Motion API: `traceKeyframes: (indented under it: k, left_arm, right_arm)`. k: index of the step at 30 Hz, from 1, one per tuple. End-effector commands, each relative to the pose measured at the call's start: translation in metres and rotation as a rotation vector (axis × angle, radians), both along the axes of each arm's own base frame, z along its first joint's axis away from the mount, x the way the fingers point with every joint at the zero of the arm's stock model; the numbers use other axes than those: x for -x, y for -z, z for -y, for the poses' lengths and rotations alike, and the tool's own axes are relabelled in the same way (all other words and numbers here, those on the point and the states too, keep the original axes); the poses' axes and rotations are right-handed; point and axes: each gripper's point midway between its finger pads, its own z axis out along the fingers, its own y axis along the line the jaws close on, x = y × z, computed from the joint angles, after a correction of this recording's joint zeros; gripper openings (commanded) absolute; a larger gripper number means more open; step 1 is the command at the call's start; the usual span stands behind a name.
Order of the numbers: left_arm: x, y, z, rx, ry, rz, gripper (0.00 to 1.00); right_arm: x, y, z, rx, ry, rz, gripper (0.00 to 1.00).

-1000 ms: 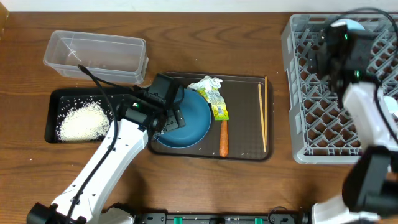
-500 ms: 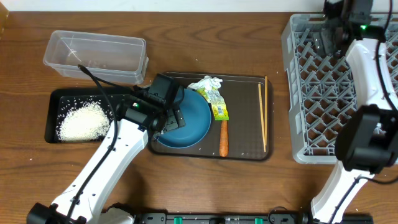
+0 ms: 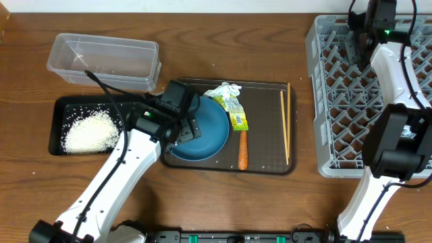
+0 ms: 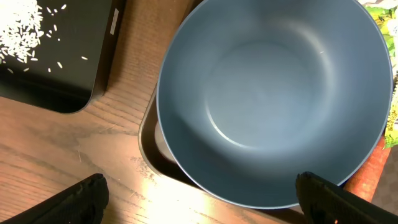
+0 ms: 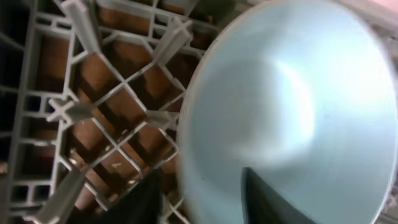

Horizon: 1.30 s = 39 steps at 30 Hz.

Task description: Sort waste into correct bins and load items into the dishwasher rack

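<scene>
A large dark-blue dish (image 3: 206,135) (image 4: 273,99) lies at the left end of the brown serving tray (image 3: 266,163). My left gripper (image 3: 189,127) (image 4: 202,199) hovers open over its near rim, holding nothing. Beside the dish are a crumpled tissue (image 3: 225,90), a green-yellow wrapper (image 3: 237,116), a carrot (image 3: 243,152) and chopsticks (image 3: 285,125). Rice (image 3: 88,131) fills the black tray (image 3: 57,111). At the rack's (image 3: 324,101) far edge, my right gripper (image 3: 374,20) (image 5: 205,190) straddles the rim of the light-blue bowl (image 5: 292,106), one finger outside and one inside.
A clear plastic tub (image 3: 104,61) stands behind the black tray at the back left. The rack's grey lattice (image 5: 93,124) shows under the bowl in the right wrist view. Bare wooden table (image 3: 223,202) runs along the front.
My right arm has swung toward the rack's far edge and its jaws have narrowed onto the bowl's rim. The left arm and the dish have not moved.
</scene>
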Motion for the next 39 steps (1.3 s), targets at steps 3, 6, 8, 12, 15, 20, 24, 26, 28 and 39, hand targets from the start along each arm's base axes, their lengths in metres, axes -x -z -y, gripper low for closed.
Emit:
traceKeyframes:
  k: [3, 6, 8, 12, 15, 20, 24, 26, 28, 39]
  left_arm:
    - [-0.003, -0.004, -0.002, -0.004, -0.008, 0.012, 0.99]
    - [-0.003, -0.004, -0.002, -0.004, -0.008, 0.012, 0.99]
    - [-0.003, -0.004, -0.002, -0.003, -0.008, 0.013, 0.99]
    - [-0.003, -0.004, -0.002, -0.004, -0.008, 0.012, 0.99]
    - [-0.003, -0.004, -0.002, -0.004, -0.008, 0.012, 0.99]
    - [-0.003, -0.004, -0.002, -0.004, -0.008, 0.012, 0.99]
    - [-0.003, -0.005, -0.002, -0.004, -0.008, 0.013, 0.99]
    - [-0.003, -0.004, -0.002, -0.004, -0.008, 0.012, 0.99]
    - [-0.003, -0.004, -0.002, -0.003, -0.008, 0.012, 0.99]
    - [-0.003, -0.004, -0.002, -0.004, -0.008, 0.012, 0.99]
  right_arm:
    - [-0.003, -0.012, 0.003, -0.047, 0.098, 0.059, 0.16]
    - [-0.003, -0.016, 0.003, -0.058, 0.116, 0.072, 0.03]
    - [-0.003, -0.02, 0.003, -0.071, 0.135, 0.084, 0.01]
    - [-0.006, -0.031, -0.006, -0.153, 0.13, 0.125, 0.01]
    - [-0.008, -0.049, -0.023, -0.315, 0.077, 0.172, 0.01]
    - [-0.009, -0.089, -0.042, -0.798, -0.057, 0.28, 0.01]
    - [0.006, -0.121, -0.028, -1.069, -0.216, 0.368, 0.01]
    - [0.013, -0.122, -0.009, -1.092, -0.193, 0.382, 0.01]
    - [0.02, -0.12, 0.009, -1.102, -0.156, 0.389, 0.01]
    - [0.046, -0.123, 0.023, -1.254, -0.293, 0.434, 0.01]
